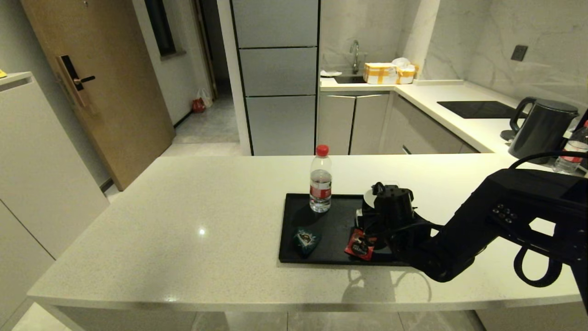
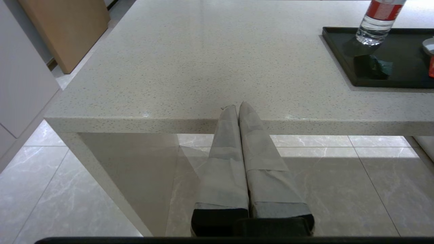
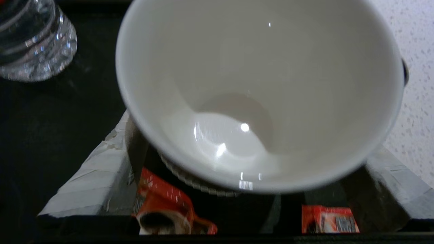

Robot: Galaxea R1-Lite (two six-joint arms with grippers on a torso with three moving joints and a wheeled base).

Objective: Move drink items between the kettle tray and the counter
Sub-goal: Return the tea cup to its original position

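Observation:
The black mug (image 1: pixel 369 196), white inside, is over the right part of the black kettle tray (image 1: pixel 335 220). My right gripper (image 1: pixel 374 220) is shut on it. In the right wrist view the mug (image 3: pixel 257 84) fills the picture, with the taped fingers (image 3: pixel 91 179) against its two sides, and the tray (image 3: pixel 51 135) lies below. The teal sachet (image 1: pixel 306 240) lies flat at the tray's front left corner, and it shows as teal sachet (image 2: pixel 376 66) from the left wrist. My left gripper (image 2: pixel 238 106) is parked shut and empty above the counter's (image 1: pixel 193 216) height, out past its front edge.
A red-capped water bottle (image 1: pixel 320 184) stands at the tray's back left. Red sachets (image 1: pixel 359 244) lie on the tray under the right gripper. A black kettle (image 1: pixel 542 131) and a cooktop (image 1: pixel 477 109) are on the far right counter.

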